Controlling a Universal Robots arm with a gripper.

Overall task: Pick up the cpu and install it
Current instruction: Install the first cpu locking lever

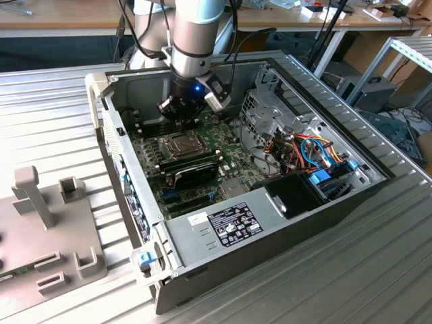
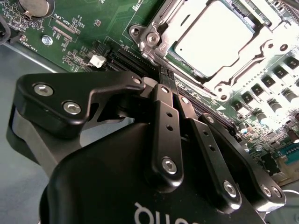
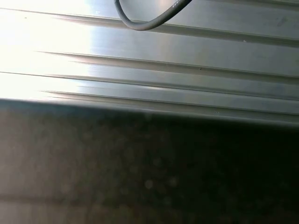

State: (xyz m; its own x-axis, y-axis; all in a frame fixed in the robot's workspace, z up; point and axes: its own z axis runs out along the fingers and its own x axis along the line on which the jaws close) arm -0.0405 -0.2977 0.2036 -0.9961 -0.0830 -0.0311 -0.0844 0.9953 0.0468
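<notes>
The cpu, a flat square chip with a bright silver top, lies inside the metal socket frame on the green motherboard. In the exterior view the cpu sits in the middle of the board inside the open computer case. My gripper hangs just above and behind the socket. Its black fingers are pressed together with nothing between them, and their tips end beside the socket's edge, apart from the chip.
A long black card lies on the board just in front of the socket. A metal drive cage, coloured cables and a labelled power supply crowd the case. A grey fixture stands on the ribbed table.
</notes>
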